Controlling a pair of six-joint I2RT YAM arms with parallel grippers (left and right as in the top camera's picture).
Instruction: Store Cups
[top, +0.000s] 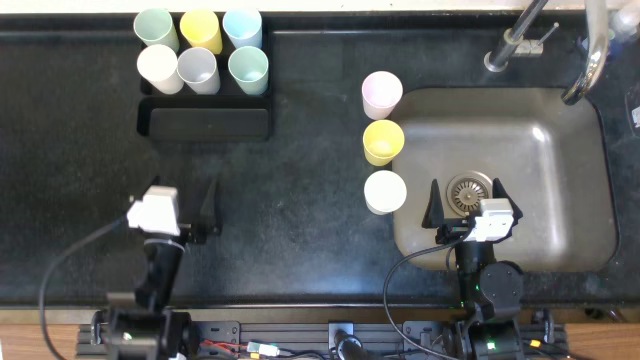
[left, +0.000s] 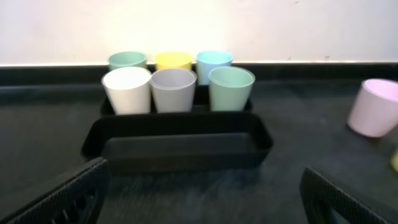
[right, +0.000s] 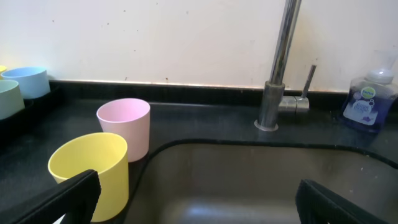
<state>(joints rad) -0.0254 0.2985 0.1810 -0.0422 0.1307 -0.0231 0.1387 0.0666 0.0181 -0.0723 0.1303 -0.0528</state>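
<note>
The left gripper (left: 204, 171), fingers (left: 62, 193) apart and empty, hangs well above the dark surface (top: 300, 200). It faces the black tray (top: 150, 122). The right gripper (top: 466, 195), likewise spread and empty, is over the sink (top: 540, 130). Six cups (top: 198, 70) fill the tray's rear part. A pink cup (top: 381, 93), yellow cup (top: 383, 141) and white cup (top: 385, 191) line the sink's left rim.

A dark speckled counter (top: 300, 230) runs below a pale, lightly marked wall (right: 186, 37). A steel sink (top: 560, 200) with a round drain (top: 468, 190) is set into it. A chrome faucet (right: 283, 62) stands behind the basin, with a blue soap bottle (right: 369, 99) nearby.
</note>
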